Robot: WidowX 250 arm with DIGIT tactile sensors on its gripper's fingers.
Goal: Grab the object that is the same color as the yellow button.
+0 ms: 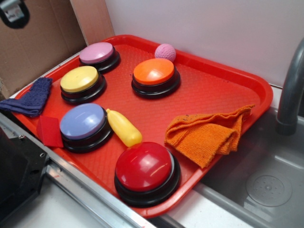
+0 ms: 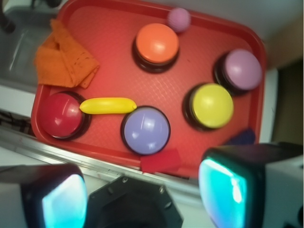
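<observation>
Five buttons (image 1: pixel 147 172), one yellow toy (image 1: pixel 123 127)

Red tray (image 1: pixel 247 83) holds orange cloth (image 1: pixel 206 133) and pink ball (image 1: pixel 165 52).

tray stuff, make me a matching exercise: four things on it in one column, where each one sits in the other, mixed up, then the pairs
Things:
1. yellow toy
2. orange cloth
3. pink ball
4. yellow button

Places:
A. at the tray's back rim, behind the orange button
B. between the purple button and the red button
C. on the tray's sink-side edge, crumpled
D. between the pink button and the purple button

Pairs: 1-B, 2-C, 3-A, 4-D
</observation>
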